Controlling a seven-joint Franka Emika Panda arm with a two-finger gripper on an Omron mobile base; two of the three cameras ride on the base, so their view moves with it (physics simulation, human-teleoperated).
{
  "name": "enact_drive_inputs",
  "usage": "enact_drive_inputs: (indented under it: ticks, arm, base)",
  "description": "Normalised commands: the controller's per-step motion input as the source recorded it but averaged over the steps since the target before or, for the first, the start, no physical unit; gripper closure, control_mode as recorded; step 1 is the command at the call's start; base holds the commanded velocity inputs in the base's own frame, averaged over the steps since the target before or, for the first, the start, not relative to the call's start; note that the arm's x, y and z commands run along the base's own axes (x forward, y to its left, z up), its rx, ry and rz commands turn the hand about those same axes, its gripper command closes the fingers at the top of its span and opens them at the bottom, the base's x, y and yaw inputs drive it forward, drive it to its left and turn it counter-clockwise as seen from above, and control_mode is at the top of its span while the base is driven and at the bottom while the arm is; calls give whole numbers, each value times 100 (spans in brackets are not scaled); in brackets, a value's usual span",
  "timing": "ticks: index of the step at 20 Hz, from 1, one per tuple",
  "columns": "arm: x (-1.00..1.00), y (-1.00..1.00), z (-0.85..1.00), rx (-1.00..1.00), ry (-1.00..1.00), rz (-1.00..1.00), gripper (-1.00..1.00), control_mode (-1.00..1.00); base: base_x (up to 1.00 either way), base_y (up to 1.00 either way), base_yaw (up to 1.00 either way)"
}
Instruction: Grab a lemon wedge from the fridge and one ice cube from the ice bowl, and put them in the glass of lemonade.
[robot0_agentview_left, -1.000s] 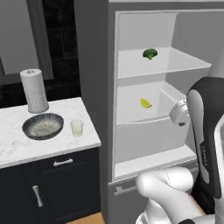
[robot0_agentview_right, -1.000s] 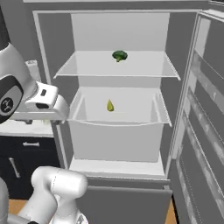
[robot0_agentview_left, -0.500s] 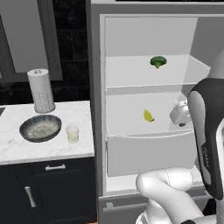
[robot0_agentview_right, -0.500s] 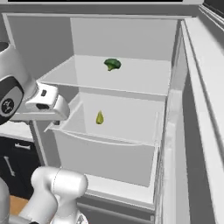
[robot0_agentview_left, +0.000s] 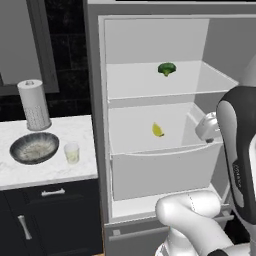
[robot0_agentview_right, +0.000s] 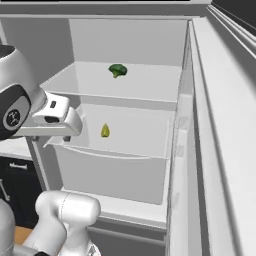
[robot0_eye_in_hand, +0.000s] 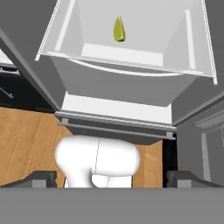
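The fridge (robot0_agentview_left: 150, 40) stands open, white inside. A small yellow lemon wedge (robot0_agentview_left: 157, 130) lies on the clear shelf over the bin, below the upper shelf, also seen in the right base view (robot0_agentview_right: 105, 131) and near the top of the hand view (robot0_eye_in_hand: 119, 29). My gripper (robot0_agentview_left: 210, 140) hangs at the bin's right front corner, pointing down, well short of the wedge. Its jaws are open and hold nothing (robot0_eye_in_hand: 111, 180). On the counter to the left sit the ice bowl (robot0_agentview_left: 15, 155) and the glass of lemonade (robot0_agentview_left: 72, 153), side by side.
A green broccoli floret (robot0_agentview_left: 166, 68) rests on the upper shelf. A tall white dotted cylinder (robot0_agentview_left: 34, 104) stands behind the bowl. The open fridge door (robot0_agentview_right: 220, 150) lines the right side. Dark cabinets (robot0_agentview_left: 50, 220) sit under the counter, above a wooden floor (robot0_eye_in_hand: 26, 144).
The whole picture has shifted, so the base has moved: the fridge now sits further left in the left base view and looms larger. The gripper stays open beside the bin.
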Motion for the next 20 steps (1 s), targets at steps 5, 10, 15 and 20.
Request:
enact_drive_inputs:
  ticks: [5, 10, 15, 20]
  arm:
    - [0, 0, 0, 0, 0, 0, -100, 100]
    - [-4, 0, 0, 0, 0, 0, -100, -100]
    - [3, 0, -15, 0, -11, 0, -100, -100]
    - [35, 0, -4, 0, -20, 0, -100, -100]
  base:
    - [-17, 19, -6]
    - [0, 0, 1]
    - [0, 0, 0]
    - [0, 0, 0]
